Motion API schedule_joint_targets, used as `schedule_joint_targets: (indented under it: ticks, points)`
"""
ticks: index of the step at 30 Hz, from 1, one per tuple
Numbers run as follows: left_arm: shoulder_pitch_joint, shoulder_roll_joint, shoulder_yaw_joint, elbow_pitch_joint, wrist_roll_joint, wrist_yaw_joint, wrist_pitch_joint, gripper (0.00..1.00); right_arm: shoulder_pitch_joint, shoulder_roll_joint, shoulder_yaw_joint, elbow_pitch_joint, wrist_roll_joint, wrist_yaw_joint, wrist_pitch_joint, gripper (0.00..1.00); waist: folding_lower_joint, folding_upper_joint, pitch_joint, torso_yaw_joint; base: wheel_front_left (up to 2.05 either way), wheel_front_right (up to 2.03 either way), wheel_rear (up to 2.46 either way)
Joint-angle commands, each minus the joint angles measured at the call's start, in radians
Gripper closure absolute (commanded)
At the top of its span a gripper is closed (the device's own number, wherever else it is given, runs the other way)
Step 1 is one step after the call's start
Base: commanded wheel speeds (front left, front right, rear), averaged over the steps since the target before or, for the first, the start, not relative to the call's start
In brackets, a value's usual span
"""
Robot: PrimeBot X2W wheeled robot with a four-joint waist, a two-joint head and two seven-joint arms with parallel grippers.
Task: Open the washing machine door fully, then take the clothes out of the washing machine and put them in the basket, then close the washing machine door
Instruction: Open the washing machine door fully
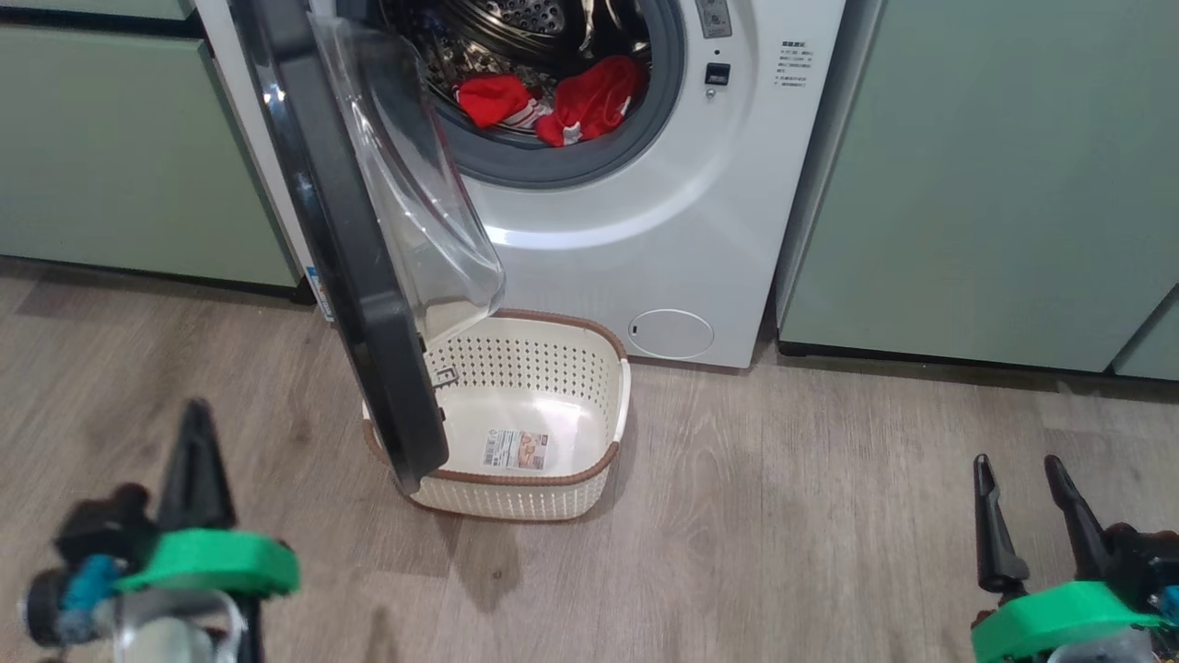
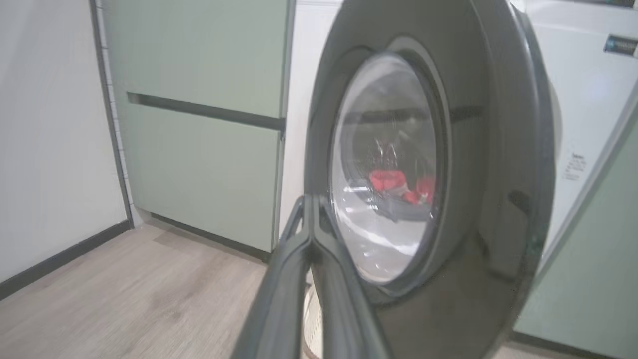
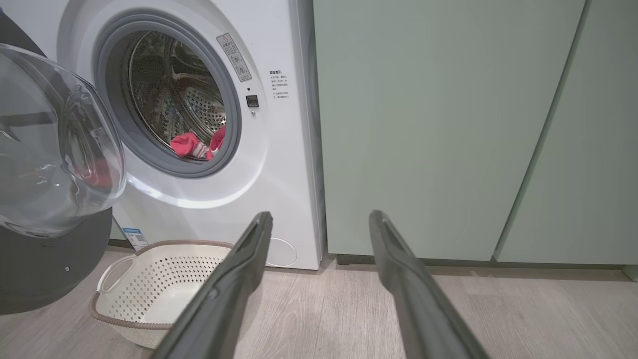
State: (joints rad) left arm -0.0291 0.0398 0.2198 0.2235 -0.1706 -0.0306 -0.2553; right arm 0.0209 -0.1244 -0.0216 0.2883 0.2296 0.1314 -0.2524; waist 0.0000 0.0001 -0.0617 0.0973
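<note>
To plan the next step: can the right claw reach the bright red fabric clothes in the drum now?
Probably yes. The round black-rimmed door stands swung left of the open right claw, nothing blocks the opening, and the bright red clothes lie by the grey rubber gasket.

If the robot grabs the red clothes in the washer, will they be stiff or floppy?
Probably floppy: the clothes lie crumpled in soft folds inside the washing machine, so they'd likely droop. They look small, so probably light. Two separate heaps show, so one grab may miss some.
</note>
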Motion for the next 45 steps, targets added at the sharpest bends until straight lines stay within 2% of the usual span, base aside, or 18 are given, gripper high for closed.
schedule_joint_targets:
  ticks: [1,5,10,15,21,25,30,31,37,45]
  points:
    - [-0.075,0.01,0.046,-0.052,-0.007,0.005,-0.006,1.0,-0.027,-0.008,0.022,-0.028,-0.004,-0.001,-0.009,0.0,0.0,-0.0001,0.001,0.002,0.0,0.0,0.0]
    - [-0.131,0.01,0.059,-0.149,-0.021,0.02,-0.006,1.0,-0.028,-0.007,0.021,-0.03,-0.003,-0.001,-0.009,0.0,0.0,-0.0001,0.002,0.009,0.0,0.0,0.0]
    - [-0.214,0.01,-0.022,-0.284,-0.049,0.036,-0.005,1.0,-0.027,-0.008,0.019,-0.031,-0.003,-0.001,-0.009,0.0,0.0,-0.0001,0.001,0.014,0.0,0.0,0.0]
    - [-0.315,0.01,-0.175,-0.422,-0.055,0.064,0.062,1.0,-0.026,-0.009,0.021,-0.03,-0.001,-0.001,-0.009,0.0,0.0,-0.0001,0.003,0.015,0.0,0.0,0.0]
    - [-0.38,0.01,-0.437,-0.483,-0.092,0.11,0.132,1.0,-0.03,-0.01,0.029,-0.029,0.002,-0.001,-0.009,0.0,0.0,-0.0001,0.008,0.001,0.0,0.0,0.0]
    - [-0.375,0.01,-0.599,-0.424,-0.112,0.14,0.135,1.0,-0.033,-0.011,0.033,-0.029,0.003,-0.001,-0.009,0.0,0.0,-0.0001,0.014,-0.013,0.0,0.0,0.0]
    - [-0.335,0.01,-0.733,-0.288,-0.132,0.167,0.112,1.0,-0.034,-0.013,0.03,-0.033,0.004,-0.001,-0.009,0.0,0.0,-0.0001,0.022,-0.023,0.0,0.0,0.0]
    - [-0.335,0.01,-0.733,-0.288,-0.132,0.167,0.112,1.0,-0.034,-0.013,0.03,-0.033,0.004,-0.001,-0.009,0.0,0.0,-0.0001,0.022,-0.023,0.0,0.0,0.0]
    - [-0.292,0.01,-0.797,-0.076,-0.156,0.178,0.063,1.0,-0.03,-0.015,0.026,-0.036,0.003,-0.001,-0.009,0.0,0.0,-0.0001,0.032,-0.026,0.0,0.0,0.0]
    - [-0.288,0.011,-0.76,0.153,-0.189,0.189,-0.001,1.0,-0.026,-0.02,0.023,-0.036,0.004,-0.001,-0.009,0.0,0.0,-0.0001,0.036,-0.02,0.0,0.0,0.0]
